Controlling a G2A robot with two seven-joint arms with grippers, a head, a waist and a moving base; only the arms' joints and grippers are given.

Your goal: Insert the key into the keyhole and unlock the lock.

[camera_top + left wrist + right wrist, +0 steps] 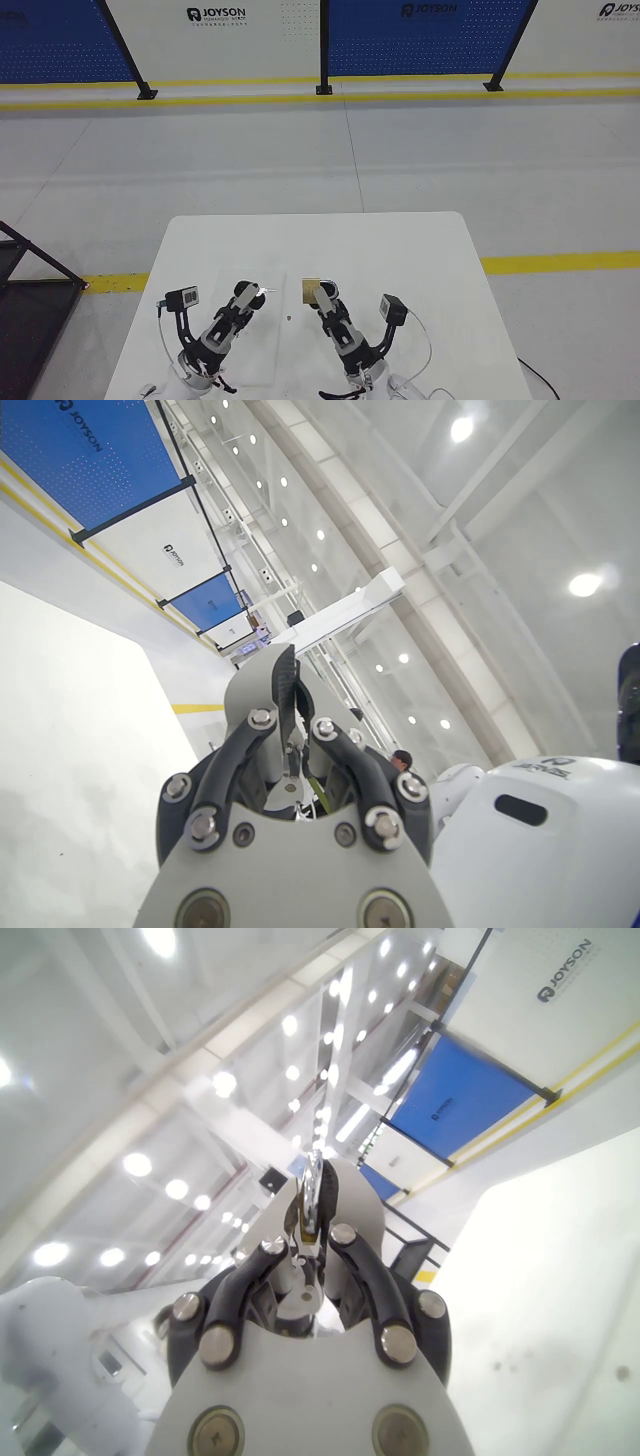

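A white table (400, 245) stands on a grey floor (300, 160) with yellow lines (560, 263), blue-and-white panels (60, 40) behind, ceiling lights (461, 429) overhead.

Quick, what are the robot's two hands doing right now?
Left gripper: closed on the key.
Right gripper: closed on the lock.

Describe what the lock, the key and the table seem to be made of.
Lock: probably brass, as its body is yellow-gold with a dull sheen.
Key: likely a silvery metal. It shows as a pale, shiny sliver, too small to be sure.
Table: smooth matte white top, perhaps laminate or painted board; the look leaves it open.
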